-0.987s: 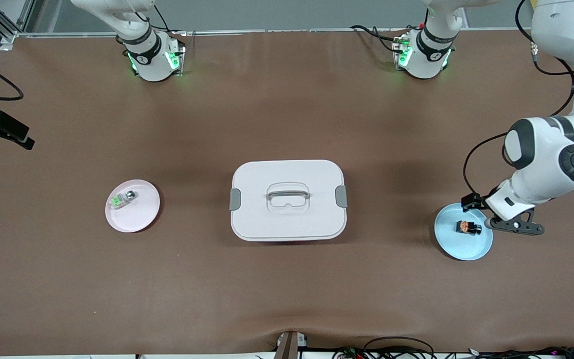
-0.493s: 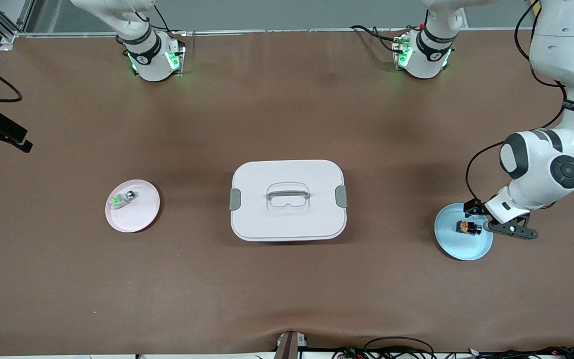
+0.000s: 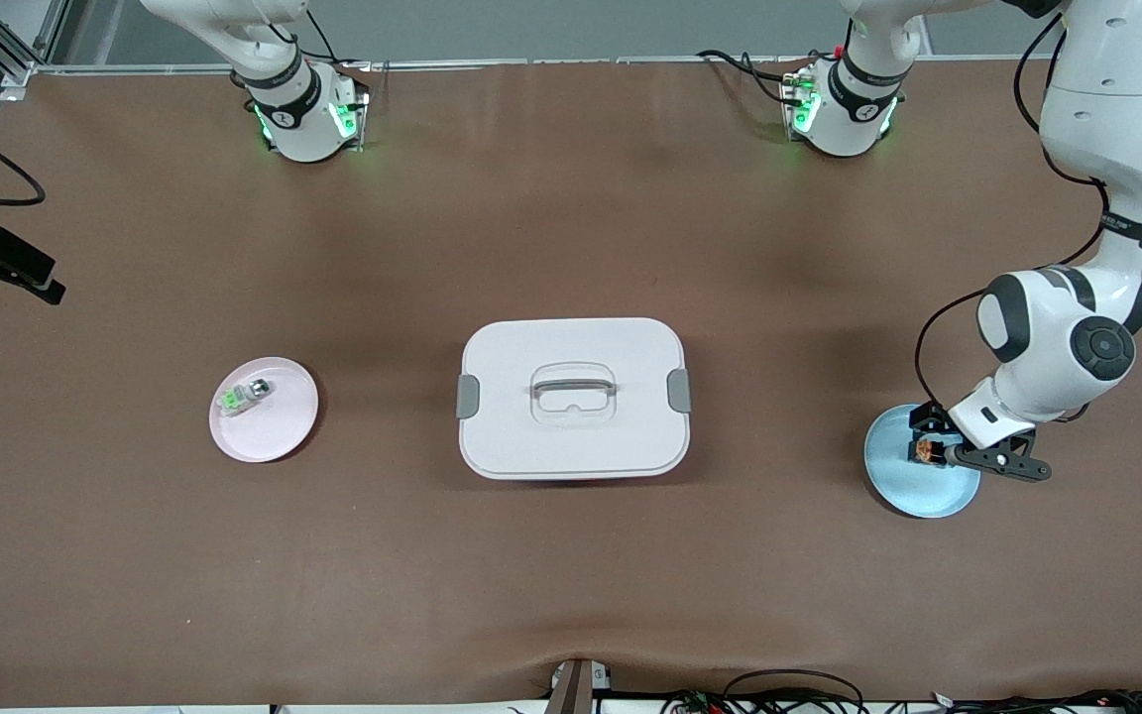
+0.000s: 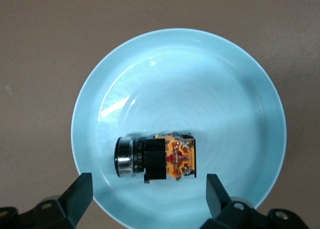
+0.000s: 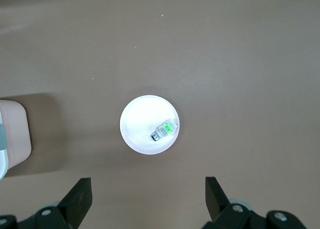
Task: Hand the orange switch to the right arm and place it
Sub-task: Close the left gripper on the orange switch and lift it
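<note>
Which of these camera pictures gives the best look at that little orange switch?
The left wrist view: the orange switch lies large on the blue plate, its whole side plain. The front view shows it tiny and partly covered by the left gripper. The right wrist view misses it.

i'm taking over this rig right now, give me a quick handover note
Left hand: open, low over the blue plate, fingers either side of the orange switch, not gripping it.
Right hand: open, holding nothing, high over the pink plate, which carries the green-topped piece; that arm waits.
Orange switch lies on its side on the blue plate, at the left arm's end of the table. White lidded box sits mid-table, lid on.
Done: left hand lined up on the switch.
Left: grasp, lift, pass to the right hand, place.
</note>
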Robot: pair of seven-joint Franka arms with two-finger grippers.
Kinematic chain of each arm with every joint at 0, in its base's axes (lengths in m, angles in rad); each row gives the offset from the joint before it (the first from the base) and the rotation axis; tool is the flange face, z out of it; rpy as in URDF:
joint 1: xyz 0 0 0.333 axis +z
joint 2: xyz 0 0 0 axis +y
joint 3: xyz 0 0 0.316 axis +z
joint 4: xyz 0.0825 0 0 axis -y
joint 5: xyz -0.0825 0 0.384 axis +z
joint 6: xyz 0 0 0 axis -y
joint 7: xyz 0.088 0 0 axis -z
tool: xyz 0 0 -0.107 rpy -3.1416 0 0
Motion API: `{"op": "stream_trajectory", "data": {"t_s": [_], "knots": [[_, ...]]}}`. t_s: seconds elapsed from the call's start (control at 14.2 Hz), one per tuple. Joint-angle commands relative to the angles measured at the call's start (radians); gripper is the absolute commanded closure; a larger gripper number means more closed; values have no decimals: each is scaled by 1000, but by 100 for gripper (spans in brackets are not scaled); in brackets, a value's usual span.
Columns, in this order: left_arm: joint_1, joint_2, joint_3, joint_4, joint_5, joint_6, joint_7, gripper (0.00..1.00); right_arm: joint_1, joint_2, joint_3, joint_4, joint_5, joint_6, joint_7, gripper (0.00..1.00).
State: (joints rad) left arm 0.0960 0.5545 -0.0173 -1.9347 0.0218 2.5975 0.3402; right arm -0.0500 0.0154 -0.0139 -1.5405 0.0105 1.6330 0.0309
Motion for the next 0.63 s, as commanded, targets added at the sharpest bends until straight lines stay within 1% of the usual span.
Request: {"op": "stream_trajectory", "data": {"t_s": [0.0,0.56], "knots": [[-9,30,0,25,3,26,-6,0,-7,-32,2,-30,-9,7,-14,0],[-10,79,0,46,1,65,-6,0,-4,-31,3,-30,-9,8,-13,0]]}}
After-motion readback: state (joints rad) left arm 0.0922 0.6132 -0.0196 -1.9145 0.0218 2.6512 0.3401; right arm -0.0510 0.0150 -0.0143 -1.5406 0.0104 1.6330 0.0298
